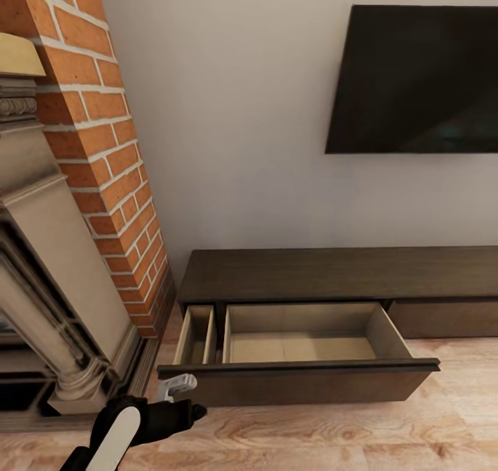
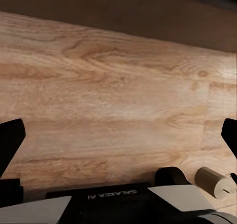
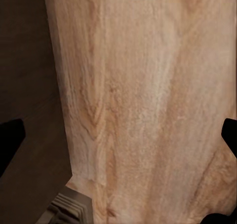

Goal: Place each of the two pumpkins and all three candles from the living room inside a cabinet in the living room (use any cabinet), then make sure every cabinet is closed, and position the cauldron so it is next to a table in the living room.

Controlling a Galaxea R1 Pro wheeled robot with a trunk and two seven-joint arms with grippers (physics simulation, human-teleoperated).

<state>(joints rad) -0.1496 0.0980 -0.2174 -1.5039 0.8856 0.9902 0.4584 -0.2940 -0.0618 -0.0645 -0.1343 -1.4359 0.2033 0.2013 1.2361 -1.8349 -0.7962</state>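
Head view: the long, low, dark brown wooden cabinet (image 1: 332, 277) runs along the white wall across the lower middle of the frame, its left drawer (image 1: 304, 360) pulled fully out, pale wood interior bare. No pumpkins, candles or cauldron inside it. Brick fireplace column (image 1: 104, 146) at upper left; black wall-mounted TV (image 1: 415, 77) at upper right. Left arm's tool (image 1: 176, 386) sits at lower left of the frame, just short of the drawer's left front corner, over the pale wood plank floor (image 1: 415, 429). Left wrist view: fingertips (image 2: 11, 140) spread wide at the frame edges, nothing between. Right tool (image 3: 118, 135) likewise apart and empty. Drawer lies up-right of the left tool, long axis running left-right; left arm judged nearer.
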